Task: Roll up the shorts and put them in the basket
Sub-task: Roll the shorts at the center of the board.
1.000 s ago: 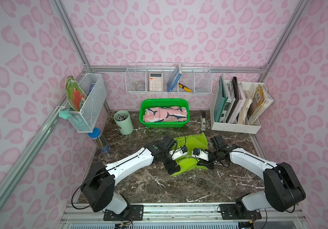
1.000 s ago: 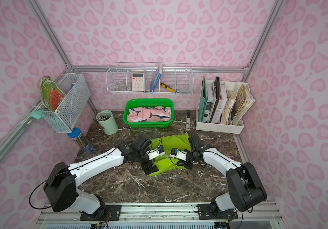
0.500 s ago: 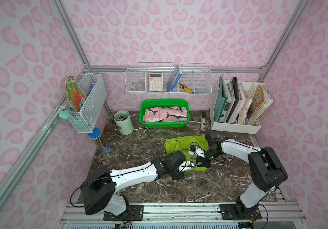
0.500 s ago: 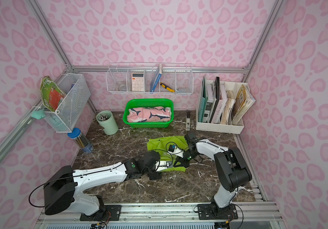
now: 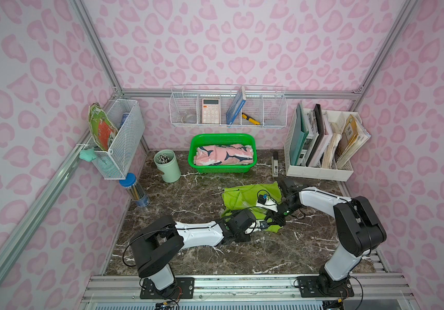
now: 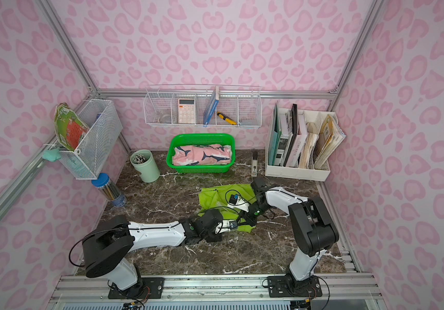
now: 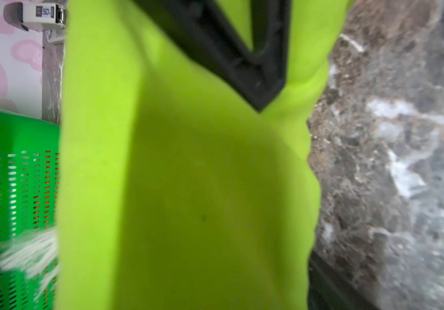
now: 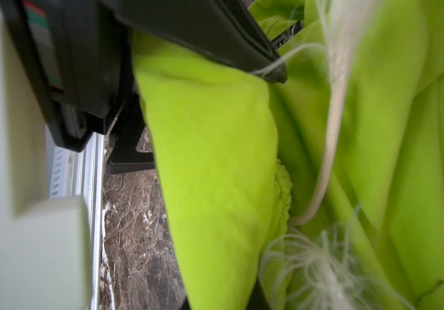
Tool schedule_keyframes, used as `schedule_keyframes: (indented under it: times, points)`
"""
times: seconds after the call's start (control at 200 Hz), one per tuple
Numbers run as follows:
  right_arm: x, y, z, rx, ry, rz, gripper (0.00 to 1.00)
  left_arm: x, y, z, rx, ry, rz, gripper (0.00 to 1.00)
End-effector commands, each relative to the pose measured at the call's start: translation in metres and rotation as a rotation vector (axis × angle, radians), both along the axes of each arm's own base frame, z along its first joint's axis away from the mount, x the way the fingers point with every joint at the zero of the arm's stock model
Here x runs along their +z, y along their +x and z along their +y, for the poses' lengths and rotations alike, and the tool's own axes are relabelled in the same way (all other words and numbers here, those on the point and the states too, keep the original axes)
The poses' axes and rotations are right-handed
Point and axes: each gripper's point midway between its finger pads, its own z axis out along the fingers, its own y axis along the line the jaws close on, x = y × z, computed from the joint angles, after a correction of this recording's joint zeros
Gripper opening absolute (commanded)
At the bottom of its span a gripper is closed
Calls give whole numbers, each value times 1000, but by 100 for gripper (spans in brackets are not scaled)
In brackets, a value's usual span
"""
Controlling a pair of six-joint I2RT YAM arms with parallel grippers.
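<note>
Pink-spotted walls enclose my marble tabletop point(image 5: 188, 255). The lime shorts point(image 5: 242, 196) lie crumpled mid-tabletop. Behind them the green basket point(image 5: 196, 142) holds the pink shark shorts point(image 5: 223, 155), rolled. My right tool point(image 5: 278, 218) is clamped on the lime cloth's front edge. My left tool point(image 5: 265, 224) stands apart around it.
</note>
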Motion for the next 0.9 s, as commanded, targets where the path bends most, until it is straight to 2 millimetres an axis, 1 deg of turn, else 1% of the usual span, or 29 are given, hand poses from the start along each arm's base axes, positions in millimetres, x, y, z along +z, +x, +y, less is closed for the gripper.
schedule_keyframes:
  times: [0.0, 0.02, 0.03, 0.045, 0.065, 0.09, 0.11, 0.13, 0.135, 0.14, 0.145, 0.155, 0.165, 0.2, 0.27, 0.325, 0.37, 0.41, 0.51, 0.565, 0.605, 0.61, 0.65, 0.695, 0.73, 0.84, 0.895]
  points:
    - [5, -1, 1, -2, 24, -11, 3, -10, -7, 2, 19, -6, 94, 67]
    - [5, 0, 1, -8, 23, -18, 6, -10, -7, 2, 22, -8, 100, 58]
    - [5, 1, 1, -10, 24, -22, 7, -10, -8, 2, 24, -8, 103, 56]
    - [6, 3, 0, -17, 25, -32, 9, -10, -8, 3, 27, -8, 110, 48]
    - [6, 4, 0, -27, 24, -41, 11, -10, -8, 3, 29, -9, 119, 42]
    - [6, 7, -1, -46, 22, -52, 19, -11, -9, 5, 33, -8, 131, 36]
    - [5, 10, -2, -60, 17, -63, 28, -12, -10, 6, 38, -5, 141, 32]
    - [5, 13, -3, -75, 12, -78, 82, -12, -11, 6, 41, -3, 151, 29]
    - [5, 14, -3, -78, 11, -82, 91, -12, -11, 6, 42, -3, 154, 27]
    - [4, 14, -3, -82, 9, -83, 96, -11, -11, 6, 42, -3, 156, 26]
    - [4, 15, -4, -86, 8, -87, 98, -12, -12, 7, 43, -2, 159, 24]
    - [4, 16, -4, -92, 5, -93, 99, -12, -12, 8, 46, 0, 164, 22]
    - [4, 17, -5, -96, 3, -100, 100, -12, -13, 8, 48, 0, 169, 18]
    - [5, 20, -6, -105, 1, -125, 100, -12, -14, 9, 56, 3, 184, 0]
    - [8, 30, -12, -160, -21, -190, 100, -11, -19, 10, 59, -5, 213, 0]
    - [15, 46, -21, -232, -29, -274, 100, -11, -23, 12, 60, -8, 260, 0]
    - [24, 59, -29, -298, -30, -348, 100, -10, -27, 13, 61, -10, 305, 0]
    - [36, 66, -36, -336, -17, -406, 100, -9, -28, 13, 66, -17, 344, 0]
    - [62, 72, -45, -383, 22, -539, 100, -5, -27, 13, 82, -59, 441, 0]
    - [71, 68, -48, -369, 26, -607, 100, -1, -32, 12, 82, -75, 541, 0]
    - [72, 63, -50, -354, 13, -656, 100, 4, -33, 10, 91, -96, 608, 0]
    - [72, 63, -50, -353, 9, -662, 100, 8, -30, 8, 90, -111, 608, 0]
    - [70, 55, -50, -315, -9, -714, 100, 10, -35, 8, 90, -127, 696, 0]
    - [66, 46, -49, -269, -40, -779, 100, 18, -34, 5, 98, -152, 766, 0]
    - [62, 37, -43, -221, -54, -830, 100, 22, -36, 3, 92, -168, 823, 0]
    - [59, 15, -32, -130, -46, -1001, 100, 21, -36, 4, 116, -189, 965, 0]
    - [63, 6, -27, -111, -14, -1073, 100, 19, -38, 5, 122, -185, 1031, 0]
